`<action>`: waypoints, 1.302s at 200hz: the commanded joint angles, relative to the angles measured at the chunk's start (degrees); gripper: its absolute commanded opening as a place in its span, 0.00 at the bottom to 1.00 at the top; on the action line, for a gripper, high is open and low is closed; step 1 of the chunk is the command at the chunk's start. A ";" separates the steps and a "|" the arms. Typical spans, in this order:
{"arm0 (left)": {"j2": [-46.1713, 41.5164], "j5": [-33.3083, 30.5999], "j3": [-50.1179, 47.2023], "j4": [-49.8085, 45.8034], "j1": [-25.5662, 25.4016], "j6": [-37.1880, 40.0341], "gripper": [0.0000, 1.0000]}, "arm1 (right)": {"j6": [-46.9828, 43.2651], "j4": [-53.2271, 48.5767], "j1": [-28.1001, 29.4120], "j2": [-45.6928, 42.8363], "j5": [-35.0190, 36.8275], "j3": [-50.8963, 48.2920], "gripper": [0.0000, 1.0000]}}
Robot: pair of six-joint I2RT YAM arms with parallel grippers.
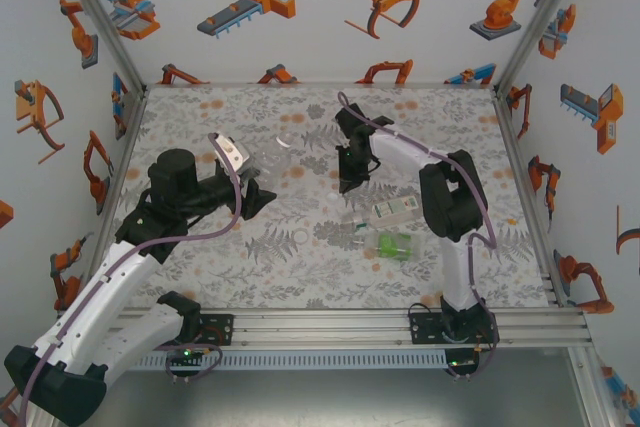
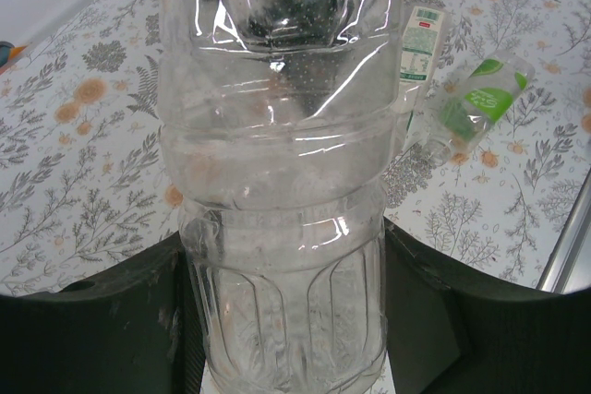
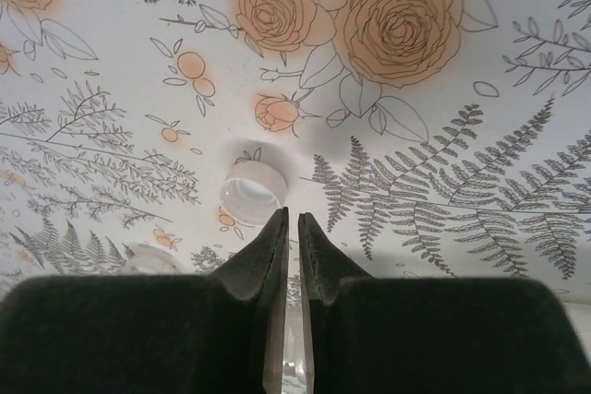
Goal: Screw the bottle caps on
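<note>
The left gripper is clamping a clear bottle, its two dark fingers pressing on the ribbed body from either side. The bottle is running out of the left wrist picture at top and bottom, so its neck is cut off and I cannot tell whether a cap is sitting on it. From overhead the same bottle is so transparent against the pattern that its outline is hard to trace. The right gripper is hanging with its fingers drawn almost together, only a thin slit showing between them, and nothing is sitting in that slit. Just beyond its tips a white cap is lying on the table, apart from the fingers. A second cap is peeking out to the left, half hidden behind the finger block. A labelled bottle and a green bottle are lying on their sides near each other behind the held bottle, their necks too blurred to read. Another pale ring is lying in the middle of the table, which is carrying a grey fern and orange flower print. White walls printed with orange robot drawings are closing in three sides, and an aluminium rail is running along the near edge.
</note>
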 commanded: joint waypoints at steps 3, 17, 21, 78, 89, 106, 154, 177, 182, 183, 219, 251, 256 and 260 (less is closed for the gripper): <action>-0.21 1.10 0.95 1.28 0.45 -1.07 0.00 | 0.82 -1.82 0.80 0.34 -0.45 2.12 0.15; -0.21 1.05 1.01 1.36 0.46 -1.07 0.00 | 0.70 -2.51 0.98 0.61 0.92 2.22 0.18; -0.23 1.07 1.02 1.41 0.50 -1.06 0.00 | 0.66 -2.57 1.05 0.61 1.24 2.14 0.20; 0.14 1.32 1.06 1.73 0.43 -1.16 0.00 | 0.09 -2.88 1.17 2.11 2.53 2.22 0.21; 0.05 1.32 1.06 1.64 0.51 -1.14 0.00 | 0.13 -2.74 1.16 2.45 2.33 2.39 0.21; -0.08 1.32 0.97 1.46 0.48 -1.07 0.00 | 0.13 -2.45 1.24 2.69 1.83 2.33 0.21; -0.24 1.23 0.92 1.40 0.55 -1.05 0.00 | 0.44 -2.20 1.34 2.13 2.60 2.58 0.21; -0.21 1.23 0.97 1.52 0.52 -1.07 0.00 | 0.60 -2.23 1.29 1.90 2.52 2.74 0.21; -0.06 1.23 0.97 1.54 0.56 -1.07 0.00 | 0.53 -2.08 1.34 1.84 2.59 2.76 0.21; -0.13 1.23 0.97 1.52 0.58 -1.07 0.00 | 0.53 -2.08 1.34 1.81 2.60 2.75 0.21; -0.04 1.32 0.93 1.55 0.52 -1.15 0.00 | 0.70 -1.93 1.34 0.65 2.79 2.61 0.21; 0.13 1.32 0.87 1.90 0.54 -1.16 0.00 | 0.64 -2.33 1.42 1.46 1.66 3.06 0.22; 0.12 1.32 0.87 1.99 0.53 -1.15 0.00 | 0.64 -2.34 1.50 1.69 1.57 3.13 0.22; 0.09 1.32 0.93 1.98 0.55 -1.16 0.00 | 0.65 -2.36 1.56 1.84 1.49 3.14 0.23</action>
